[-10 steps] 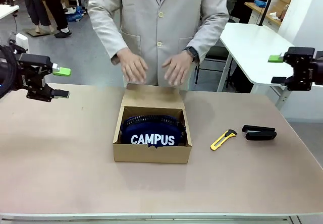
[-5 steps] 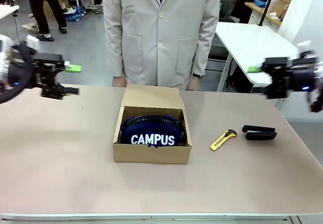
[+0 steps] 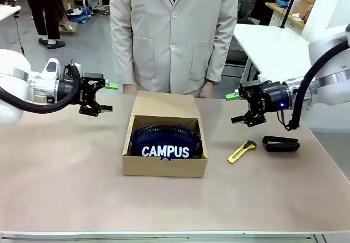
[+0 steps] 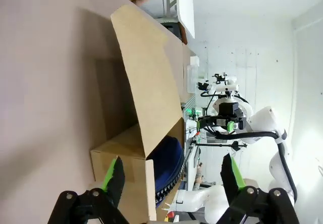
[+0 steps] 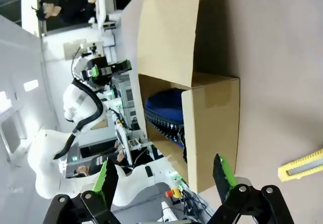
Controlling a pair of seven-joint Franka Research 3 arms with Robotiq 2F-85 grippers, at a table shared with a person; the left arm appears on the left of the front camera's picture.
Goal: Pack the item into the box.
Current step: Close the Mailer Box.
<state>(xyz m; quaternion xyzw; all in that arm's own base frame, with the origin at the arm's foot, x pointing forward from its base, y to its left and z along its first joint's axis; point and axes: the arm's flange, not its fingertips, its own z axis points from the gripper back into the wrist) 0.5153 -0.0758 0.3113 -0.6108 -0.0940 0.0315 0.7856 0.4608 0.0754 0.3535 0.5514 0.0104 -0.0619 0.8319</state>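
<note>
The box is showing matt brown cardboard; inside it the pouch is looking like soft navy cloth. Right of the box, the knife is showing yellow plastic on the smooth matt table.

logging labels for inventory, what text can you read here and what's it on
"CAMPUS": big white letters on the navy pouch, which lies in the box.
No print can be read on the box, the knife or the stapler.
</note>
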